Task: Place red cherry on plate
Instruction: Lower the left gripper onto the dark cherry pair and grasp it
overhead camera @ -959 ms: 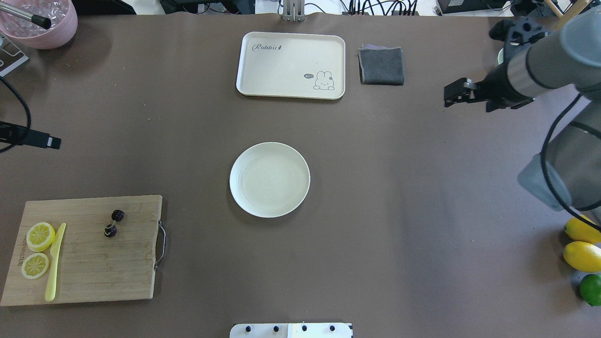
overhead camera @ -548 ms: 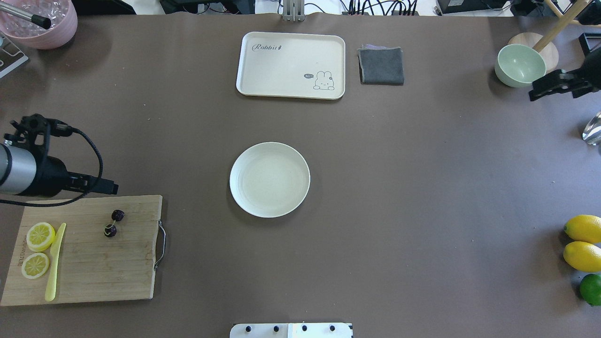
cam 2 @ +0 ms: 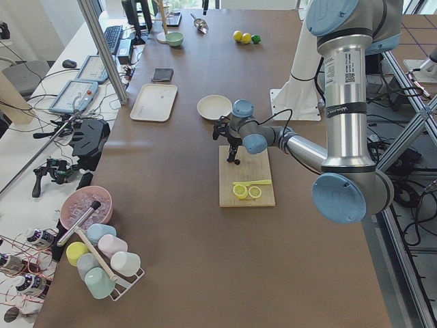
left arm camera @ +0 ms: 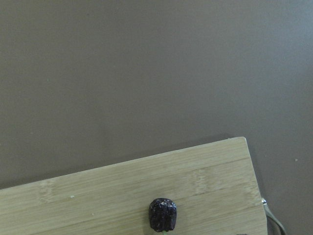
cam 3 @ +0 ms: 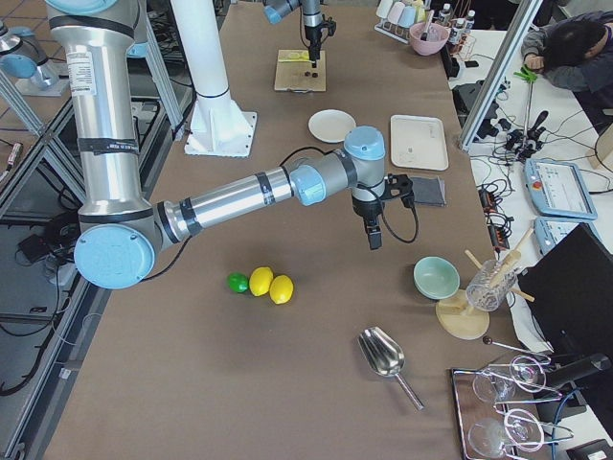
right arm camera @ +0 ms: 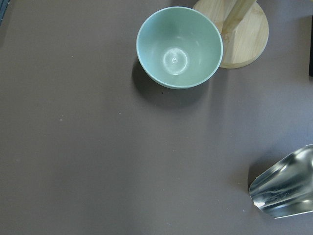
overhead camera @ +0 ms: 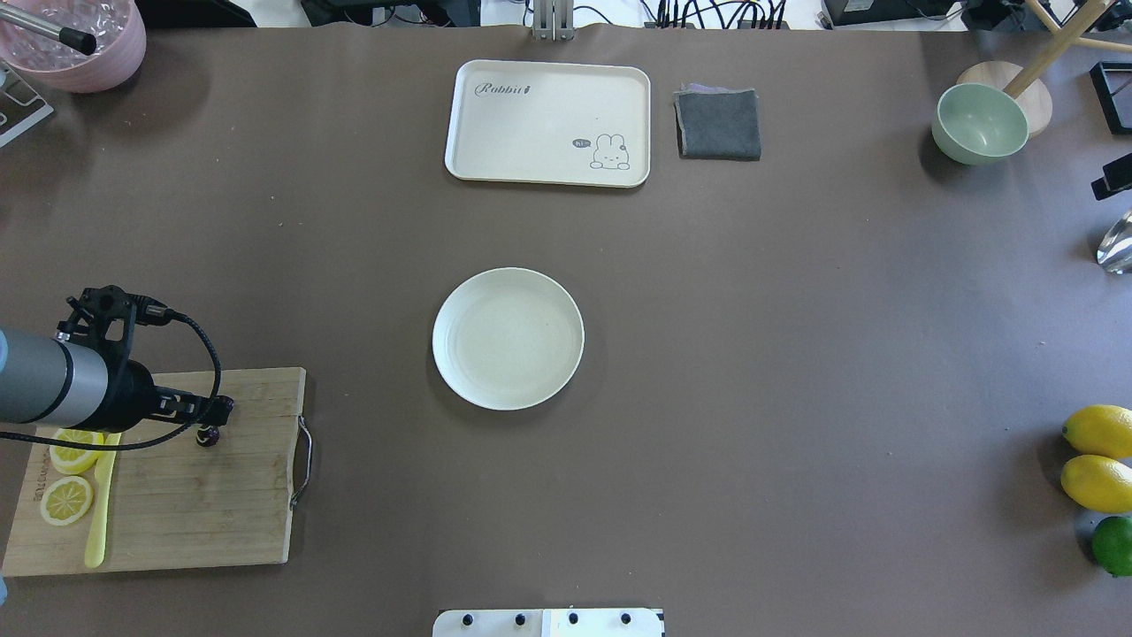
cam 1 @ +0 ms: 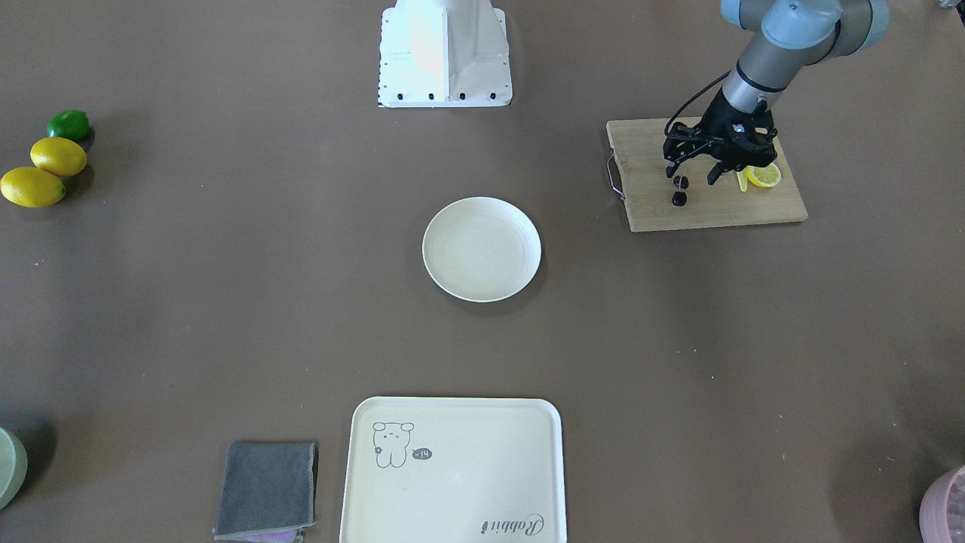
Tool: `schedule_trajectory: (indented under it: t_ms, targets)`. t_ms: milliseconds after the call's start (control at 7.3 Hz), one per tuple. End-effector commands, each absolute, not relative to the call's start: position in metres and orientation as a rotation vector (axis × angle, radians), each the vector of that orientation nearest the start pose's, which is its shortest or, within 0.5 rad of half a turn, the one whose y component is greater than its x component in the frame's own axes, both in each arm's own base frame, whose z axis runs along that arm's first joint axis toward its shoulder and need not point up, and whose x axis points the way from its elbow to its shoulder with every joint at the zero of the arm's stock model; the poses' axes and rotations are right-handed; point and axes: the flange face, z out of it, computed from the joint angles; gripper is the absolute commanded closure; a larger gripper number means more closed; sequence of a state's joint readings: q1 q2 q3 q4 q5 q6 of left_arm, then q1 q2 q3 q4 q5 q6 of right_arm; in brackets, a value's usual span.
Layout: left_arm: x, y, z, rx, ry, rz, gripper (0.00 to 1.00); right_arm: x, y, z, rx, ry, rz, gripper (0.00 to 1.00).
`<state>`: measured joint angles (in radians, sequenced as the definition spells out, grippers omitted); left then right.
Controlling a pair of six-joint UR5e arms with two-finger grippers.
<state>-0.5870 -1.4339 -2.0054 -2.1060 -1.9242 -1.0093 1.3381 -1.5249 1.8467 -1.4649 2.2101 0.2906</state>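
**Brown table: cherry on the board, plate bare**

The brown table (overhead camera: pixel 752 398) is wide. The plate (overhead camera: pixel 508 339) sits in its middle with nothing in it. The red cherry (cam 1: pixel 679 198) lies on the wooden board (overhead camera: pixel 177 513), on the side nearer the plate. The left gripper (cam 1: pixel 692 175) hangs right over it with its fingers spread apart, likely so it can drop down and pinch. Lemon slices (overhead camera: pixel 66 500) and a yellow knife (overhead camera: pixel 97 522) lie on the board's other side, out of the way. Only table shows between board and plate, so the way looks easy. The right gripper (cam 3: pixel 374 240) is far off; I cannot tell if it is spread.
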Motion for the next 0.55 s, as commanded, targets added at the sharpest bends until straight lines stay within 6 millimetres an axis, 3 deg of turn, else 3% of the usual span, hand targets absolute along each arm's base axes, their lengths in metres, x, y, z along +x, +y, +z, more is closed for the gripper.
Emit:
schedule_trajectory:
  t_ms: [0,411]
  targets:
    - [0.3279,-0.3239,0.4625,0.152,0.866,0.144,0.50,-0.0432,-0.5180,0.4963,0.238,-0.714,-0.081,0.00]
    - [0.3275,-0.3236,0.4632,0.150,0.865,0.140,1.00,-0.0421,-0.5167,0.4981,0.239,-0.714,-0.081,0.00]
